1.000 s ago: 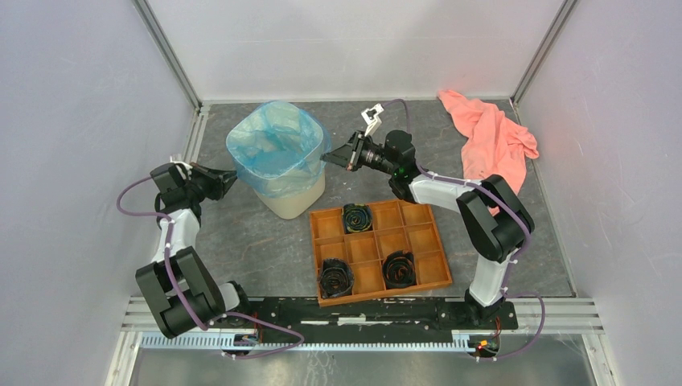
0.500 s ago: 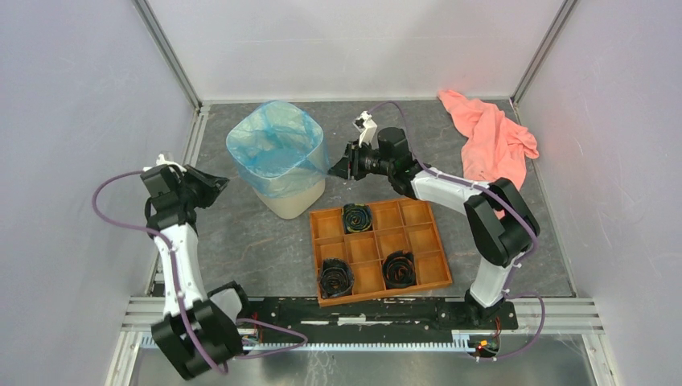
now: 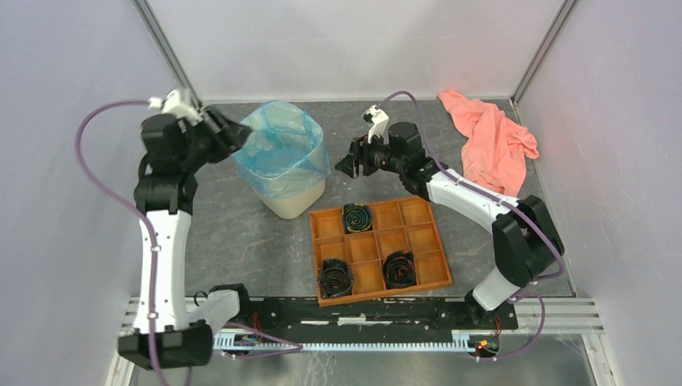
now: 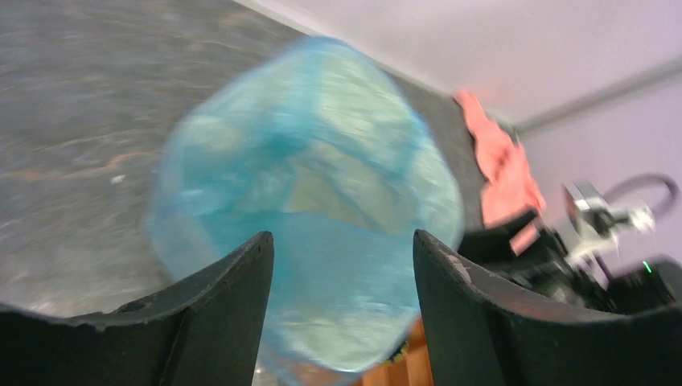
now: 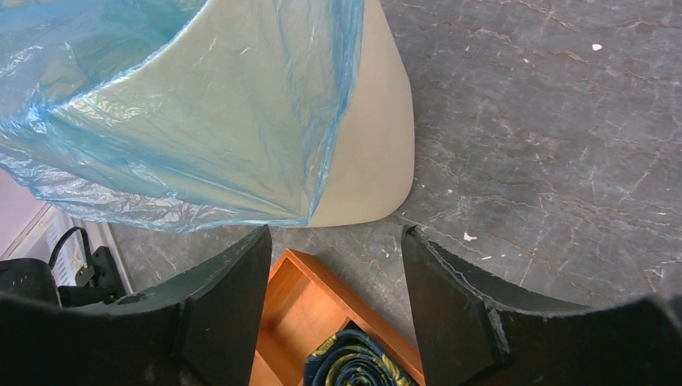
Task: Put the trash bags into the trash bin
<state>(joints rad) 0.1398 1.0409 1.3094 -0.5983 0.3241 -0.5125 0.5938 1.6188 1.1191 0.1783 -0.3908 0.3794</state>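
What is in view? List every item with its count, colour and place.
trash bag: one, translucent light blue, lining the bin, draped over its rim
trash bin: one, cream-beige, far left of centre on the table
tray: one, orange, compartmented, near centre
black rolls: three, coiled, each in its own tray compartment
cloth: one, salmon pink, crumpled at the far right corner
table: one, grey marbled
left gripper: one, black, open, at the bin's left rim
right gripper: one, black, open, right of the bin, apart from it
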